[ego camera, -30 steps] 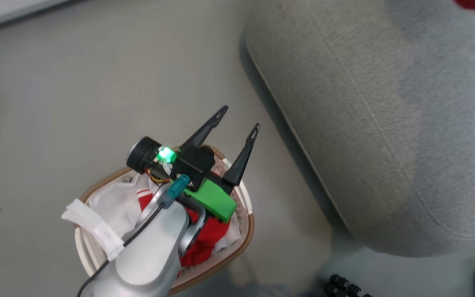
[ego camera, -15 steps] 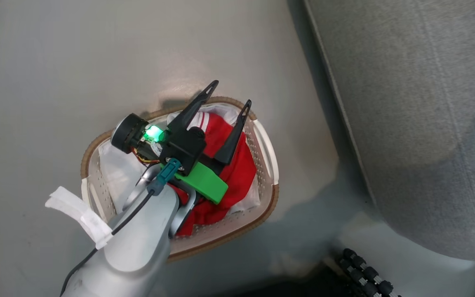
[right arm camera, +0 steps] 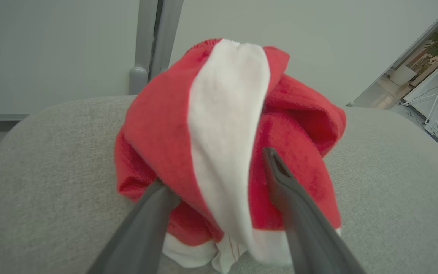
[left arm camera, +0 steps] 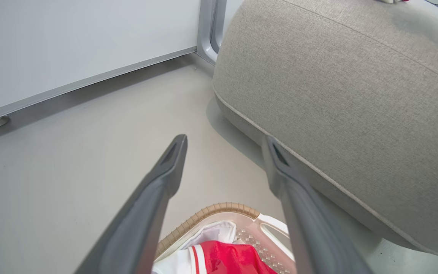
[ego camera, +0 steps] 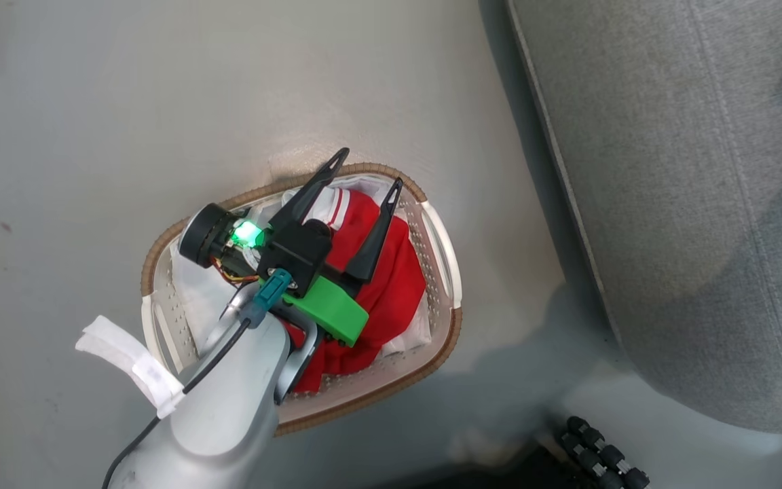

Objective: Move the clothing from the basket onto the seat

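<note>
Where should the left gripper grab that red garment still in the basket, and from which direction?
Probably the bunched red middle of the garment, coming straight down with the open left gripper. The basket walls block the sides, and the cloth heaps there, clear of the white liner.

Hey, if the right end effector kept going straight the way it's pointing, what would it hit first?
The red and white garment on the seat. The open right end effector has it at its fingertips, so contact looks almost immediate.
</note>
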Robot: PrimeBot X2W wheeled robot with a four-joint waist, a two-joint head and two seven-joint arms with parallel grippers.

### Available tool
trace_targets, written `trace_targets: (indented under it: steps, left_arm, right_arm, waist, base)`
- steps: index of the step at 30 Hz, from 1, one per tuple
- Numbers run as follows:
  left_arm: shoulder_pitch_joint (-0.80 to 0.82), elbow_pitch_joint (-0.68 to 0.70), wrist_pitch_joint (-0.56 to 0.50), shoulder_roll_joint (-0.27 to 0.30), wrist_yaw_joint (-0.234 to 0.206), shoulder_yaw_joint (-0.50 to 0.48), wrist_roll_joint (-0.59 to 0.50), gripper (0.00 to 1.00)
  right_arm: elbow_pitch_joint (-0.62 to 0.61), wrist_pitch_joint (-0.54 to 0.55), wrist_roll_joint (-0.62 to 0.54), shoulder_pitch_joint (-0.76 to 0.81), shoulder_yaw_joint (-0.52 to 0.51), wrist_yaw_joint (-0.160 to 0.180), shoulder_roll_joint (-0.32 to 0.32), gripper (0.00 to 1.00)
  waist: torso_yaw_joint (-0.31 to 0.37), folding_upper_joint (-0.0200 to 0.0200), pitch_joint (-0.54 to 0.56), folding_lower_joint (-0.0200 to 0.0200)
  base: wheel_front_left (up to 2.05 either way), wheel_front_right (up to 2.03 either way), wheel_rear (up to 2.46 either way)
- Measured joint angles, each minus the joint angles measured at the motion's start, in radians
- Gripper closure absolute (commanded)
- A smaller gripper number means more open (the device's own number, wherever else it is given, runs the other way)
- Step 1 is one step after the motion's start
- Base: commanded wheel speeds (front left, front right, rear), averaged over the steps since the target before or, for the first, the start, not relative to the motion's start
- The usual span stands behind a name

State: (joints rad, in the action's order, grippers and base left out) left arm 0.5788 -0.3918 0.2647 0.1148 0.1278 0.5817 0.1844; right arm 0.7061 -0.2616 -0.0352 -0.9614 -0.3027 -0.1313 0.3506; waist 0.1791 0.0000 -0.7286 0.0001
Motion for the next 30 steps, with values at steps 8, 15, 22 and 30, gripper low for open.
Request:
trace_targets:
  steps: [8,15,22,30]
  left_arm:
    - [-0.048,-0.010,0.000,-0.011,0.000,-0.035,0.018,0.00]
    - [-0.094,-0.018,0.000,-0.027,0.000,-0.082,0.041,0.00]
    - [-0.146,-0.017,0.000,-0.045,0.000,-0.148,0.066,0.00]
    - [-0.234,-0.022,0.000,-0.058,-0.008,-0.263,0.081,0.00]
  right_arm:
    - [-0.049,0.000,0.000,0.142,0.010,0.000,-0.034,0.00]
    - [-0.064,0.000,-0.013,0.189,0.035,0.000,-0.020,0.00]
    - [-0.088,0.000,-0.019,0.198,0.095,0.000,-0.026,0.00]
    - [-0.140,0.000,-0.007,0.267,0.198,0.000,-0.132,0.00]
  waist:
    - [0.013,0.0000,0.091,-0.0001]
    - [0.008,0.0000,0.196,-0.0001]
    - [-0.015,0.0000,0.317,-0.0002]
    - [-0.070,0.0000,0.446,-0.0002]
  base:
    - [0.00,0.00,0.00]
    - [0.00,0.00,0.00]
    - [0.00,0.00,0.00]
    - [0.00,0.00,0.00]
